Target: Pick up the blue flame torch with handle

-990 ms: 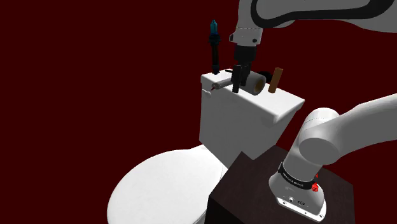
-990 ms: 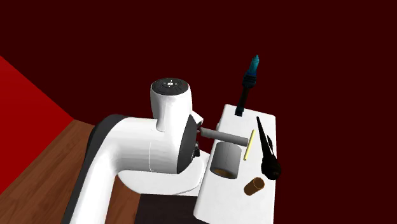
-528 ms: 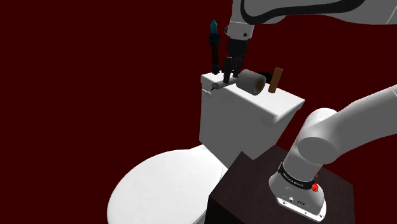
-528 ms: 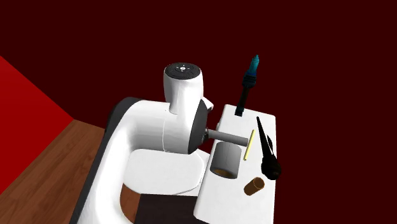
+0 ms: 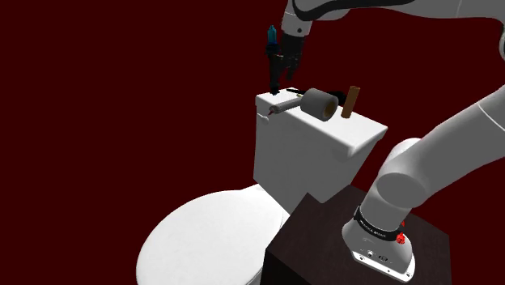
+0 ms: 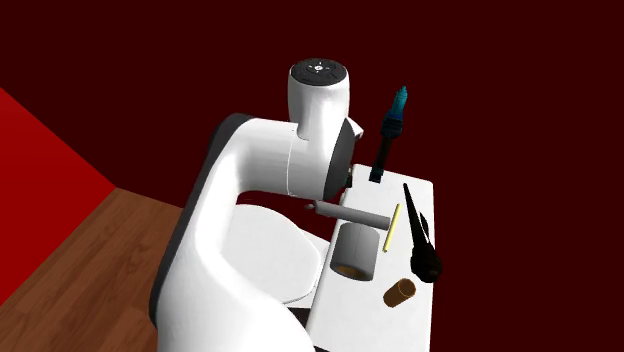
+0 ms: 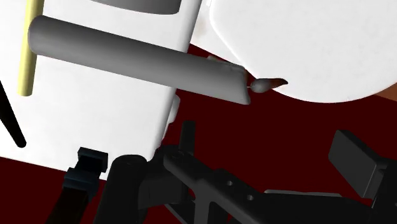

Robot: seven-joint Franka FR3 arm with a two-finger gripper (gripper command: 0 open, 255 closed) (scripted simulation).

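Pre-grasp step. My gripper (image 5: 284, 73) is at the top centre of the shoulder view, right beside the torch (image 5: 273, 50). The torch stands upright, blue tip up, on the back corner of the white tank lid (image 5: 324, 133), upper right of centre in the second exterior view (image 6: 388, 135). In the wrist view my fingers (image 7: 86, 172) stand wide apart, holding nothing. The dark shape at the lower left, outside them, is probably the torch handle; I can't tell if it touches. Next, I judge: centre on the handle, close, lift straight up. Tip-over is the risk.
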